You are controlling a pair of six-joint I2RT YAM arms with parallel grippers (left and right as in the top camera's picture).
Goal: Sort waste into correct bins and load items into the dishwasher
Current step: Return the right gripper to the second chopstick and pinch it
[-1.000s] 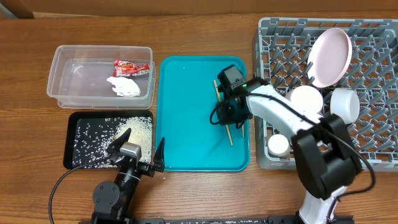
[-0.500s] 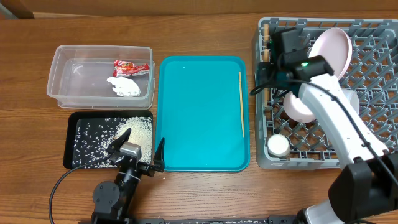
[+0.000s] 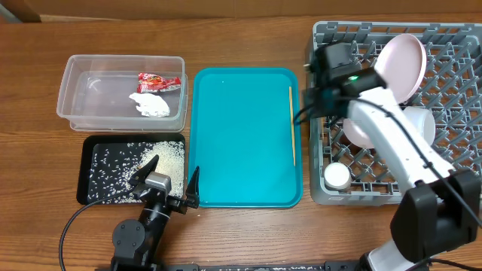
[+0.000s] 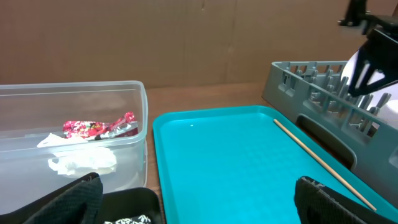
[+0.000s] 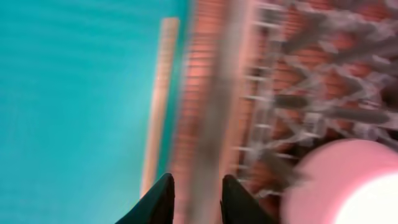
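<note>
OVERHEAD
Left gripper [image 3: 172, 172]: spread wide and empty, at the near table edge between the black tray [image 3: 86, 169] and the teal tray [image 3: 241, 192].
Right gripper [image 3: 316, 89]: over the left rim of the dish rack [image 3: 452, 188]; how its jaws stand cannot be told from here.
Chopstick [image 3: 292, 124]: lies lengthwise on the teal tray, close along its right edge.
Clear tub [image 3: 71, 90]: holds the red wrapper [image 3: 156, 80] and, just beside it, the white tissue [image 3: 151, 104].
Rice [image 3: 166, 156]: heaped at the right of the black tray, with loose grains scattered leftward.
Pink plate [image 3: 401, 68]: stands on edge in the rack.
Pale pink dish [image 3: 360, 129]: in the rack, partly under the right arm.
Small cup [image 3: 337, 175]: in the rack's near-left corner.

LEFT WRIST
Fingers [image 4: 68, 199]: far apart at the lower corners, with nothing between them.
Wrapper and tissue: both sit inside the tub, on the left.
Chopstick: lies on the teal tray, parallel to the rack wall.

RIGHT WRIST (blurred)
Fingers [image 5: 160, 199]: slightly parted, gripping nothing.
Chopstick: lies on the tray, ahead and left of the fingertips.
Pale pink dish: at lower right, inside the rack.
</note>
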